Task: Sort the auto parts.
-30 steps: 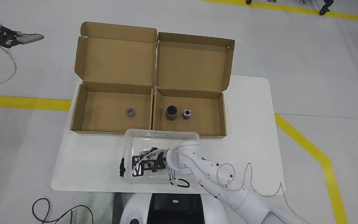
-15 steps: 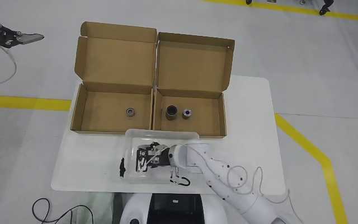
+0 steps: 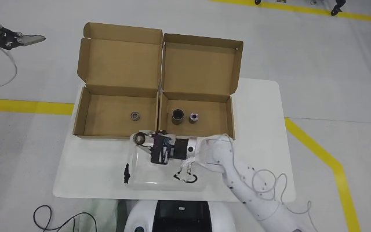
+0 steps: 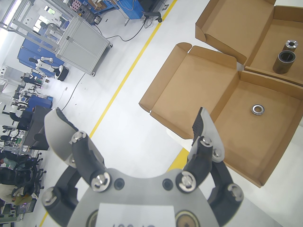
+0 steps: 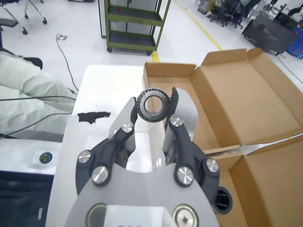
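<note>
My right gripper [image 5: 152, 107] is shut on a ribbed metal bearing [image 5: 153, 106], held in the air. From above, this bearing [image 3: 138, 139] hangs over the far left corner of the clear plastic tray [image 3: 134, 177], just short of the left cardboard box [image 3: 87, 116]. That box holds one similar bearing [image 3: 136, 115]. The right cardboard box [image 3: 223, 119] contains a dark sleeve [image 3: 177, 117] and a small metal bushing [image 3: 193, 118]. My left gripper [image 4: 130, 124] is open and holds nothing, off the table to the far left [image 3: 20, 39].
Both boxes have their lids folded back toward the table's far side. A black scrap [image 3: 126, 173] lies on the white table beside the tray's left wall. Bare tabletop [image 3: 261, 133] spreads to the right of the boxes.
My right gripper has risen out of the tray with the bearing and moved toward the boxes. The left gripper has stayed where it was.
</note>
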{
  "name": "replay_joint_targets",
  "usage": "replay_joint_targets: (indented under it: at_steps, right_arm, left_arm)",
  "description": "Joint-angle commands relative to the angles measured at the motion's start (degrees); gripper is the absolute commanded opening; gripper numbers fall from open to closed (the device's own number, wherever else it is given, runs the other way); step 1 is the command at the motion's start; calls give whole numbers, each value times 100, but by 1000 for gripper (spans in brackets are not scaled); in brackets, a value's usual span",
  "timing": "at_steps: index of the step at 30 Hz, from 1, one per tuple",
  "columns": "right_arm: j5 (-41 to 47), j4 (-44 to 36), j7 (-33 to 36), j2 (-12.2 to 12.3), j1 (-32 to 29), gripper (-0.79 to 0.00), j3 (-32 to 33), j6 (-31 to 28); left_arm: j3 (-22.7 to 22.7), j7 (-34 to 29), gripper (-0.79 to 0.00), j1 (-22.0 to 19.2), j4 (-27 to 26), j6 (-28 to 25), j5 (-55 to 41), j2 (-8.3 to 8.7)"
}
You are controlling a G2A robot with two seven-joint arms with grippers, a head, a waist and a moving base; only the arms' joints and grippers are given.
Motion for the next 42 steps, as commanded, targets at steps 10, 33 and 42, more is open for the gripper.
replay_joint_targets:
  at_steps: [10, 33, 42]
  right_arm:
    - [258, -475, -606, 38, 387, -785, 427, 74]
    - [899, -535, -942, -256, 2242, -785, 240, 439]
    - [714, -782, -1002, -253, 2340, -785, 364, 408]
  left_arm:
    - [0, 0, 0, 0, 0, 0, 0, 0]
    - [0, 0, 0, 0, 0, 0, 0, 0]
    - [0, 0, 0, 0, 0, 0, 0, 0]
